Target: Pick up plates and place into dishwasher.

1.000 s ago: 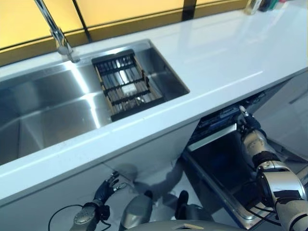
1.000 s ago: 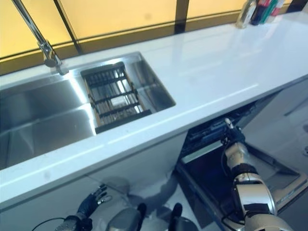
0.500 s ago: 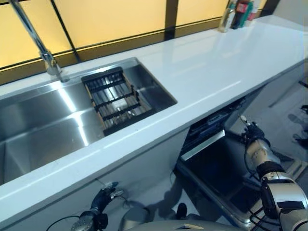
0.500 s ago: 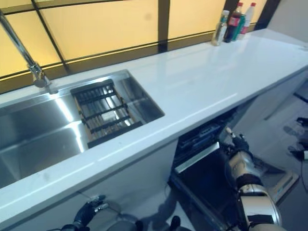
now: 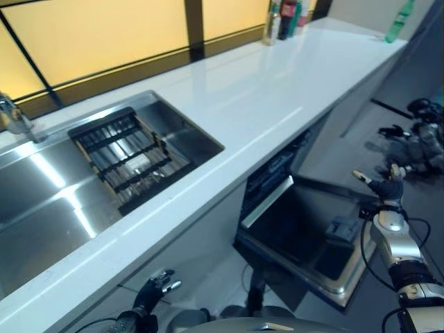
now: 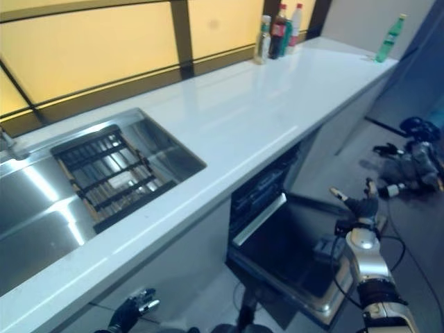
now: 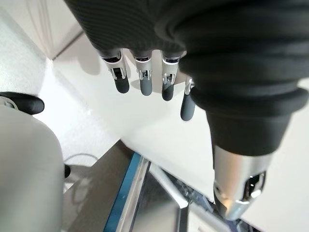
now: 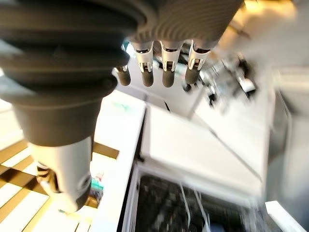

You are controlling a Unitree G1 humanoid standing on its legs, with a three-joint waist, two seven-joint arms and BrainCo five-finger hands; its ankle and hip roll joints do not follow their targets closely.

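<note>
The dishwasher [image 5: 277, 187] under the white counter [image 5: 257, 90] stands open, its door [image 5: 312, 243] folded down towards the floor. A dark wire rack [image 8: 183, 203] sits inside it. My right hand [image 5: 386, 187] hangs open and holds nothing, just past the door's far right edge; its fingers [image 8: 166, 67] are straight. My left hand [image 5: 156, 290] is low by the cabinet front below the sink, open as well, with fingers [image 7: 145, 79] straight over the pale floor. A black dish rack [image 5: 128, 156] lies in the steel sink [image 5: 41, 201].
Several bottles [image 5: 284, 15] stand at the counter's far end, and a green bottle [image 5: 396, 22] stands further right. Dark equipment [image 5: 420, 139] lies on the floor to the right of the dishwasher. A tap [image 5: 12, 118] rises at the sink's back.
The camera has swung right along the counter. My right hand has left the dishwasher's opening and gone right, beyond the door's edge. My left hand stays low.
</note>
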